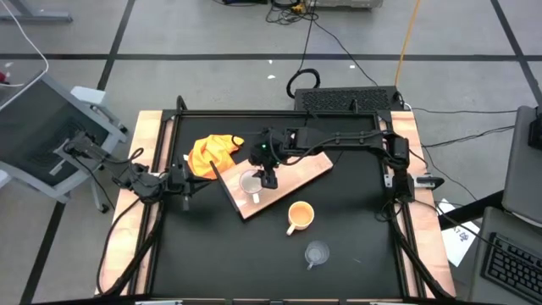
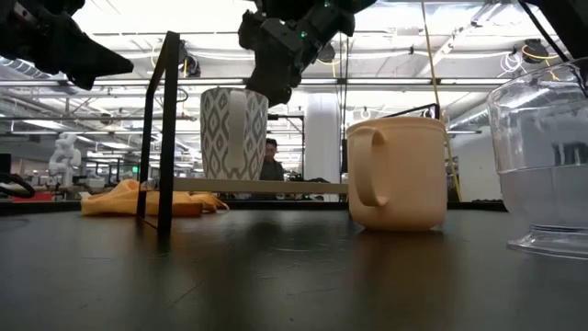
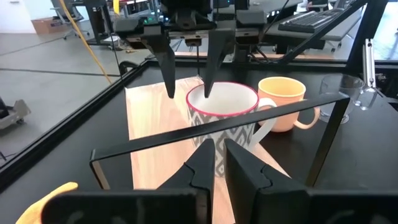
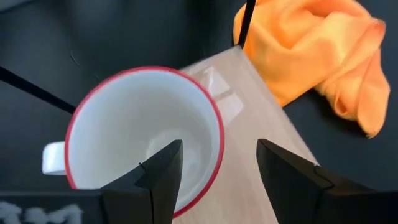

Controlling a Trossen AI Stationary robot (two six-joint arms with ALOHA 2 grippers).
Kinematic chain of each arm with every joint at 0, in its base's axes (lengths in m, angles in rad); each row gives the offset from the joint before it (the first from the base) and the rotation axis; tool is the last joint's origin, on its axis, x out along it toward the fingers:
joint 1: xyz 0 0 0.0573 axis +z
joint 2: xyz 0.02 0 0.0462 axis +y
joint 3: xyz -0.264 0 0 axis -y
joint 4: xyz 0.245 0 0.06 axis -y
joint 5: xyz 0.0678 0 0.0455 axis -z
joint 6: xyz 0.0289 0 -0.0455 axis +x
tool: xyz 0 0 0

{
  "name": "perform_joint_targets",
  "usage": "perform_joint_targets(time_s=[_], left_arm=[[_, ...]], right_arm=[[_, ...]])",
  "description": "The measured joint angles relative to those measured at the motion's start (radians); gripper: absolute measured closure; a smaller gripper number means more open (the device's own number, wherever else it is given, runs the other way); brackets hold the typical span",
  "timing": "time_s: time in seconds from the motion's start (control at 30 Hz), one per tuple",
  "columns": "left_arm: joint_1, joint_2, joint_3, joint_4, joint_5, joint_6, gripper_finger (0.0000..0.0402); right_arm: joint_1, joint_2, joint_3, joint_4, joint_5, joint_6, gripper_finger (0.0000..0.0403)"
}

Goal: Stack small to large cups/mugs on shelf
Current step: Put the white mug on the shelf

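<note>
The table [image 1: 339,271] is black and framed by a thin black rail. On it lies the shelf [image 1: 296,174], a flat wooden board, stiff and not slippery; it looks a good base for stacking. The landmark here is the white mug [image 1: 251,184], which stands upright on the end of the shelf nearest the yellow-orange mug.

The yellow cloth [image 1: 212,152] is soft and lies just beside the shelf, on the far side of the white mug. The yellow-orange mug [image 1: 300,215] stands on the table near the white mug, off the shelf. The glass cup [image 1: 317,253] is further out past it, well apart.

The white mug looks like ceramic: rigid, rather heavy, smooth, and it could chip. Its rim is probably the best place to take hold. The right claw [image 4: 217,165] is wide open just above it, one finger over the inside and one outside the rim [image 4: 214,134].

The left claw [image 3: 217,162] is nearly shut, empty, and waits near the rail beside the shelf.

There is open room around both other cups; the thin rail close to the white mug is the edge to mind.
</note>
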Motion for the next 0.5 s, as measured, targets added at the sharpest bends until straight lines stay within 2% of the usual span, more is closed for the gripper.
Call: perform_joint_targets(time_s=[0.5], left_arm=[[0.0, 0.0, 0.0, -0.008, 0.0, -0.004, 0.0364]], right_arm=[[0.009, 0.018, 0.0, -0.012, -0.002, -0.032, 0.0218]])
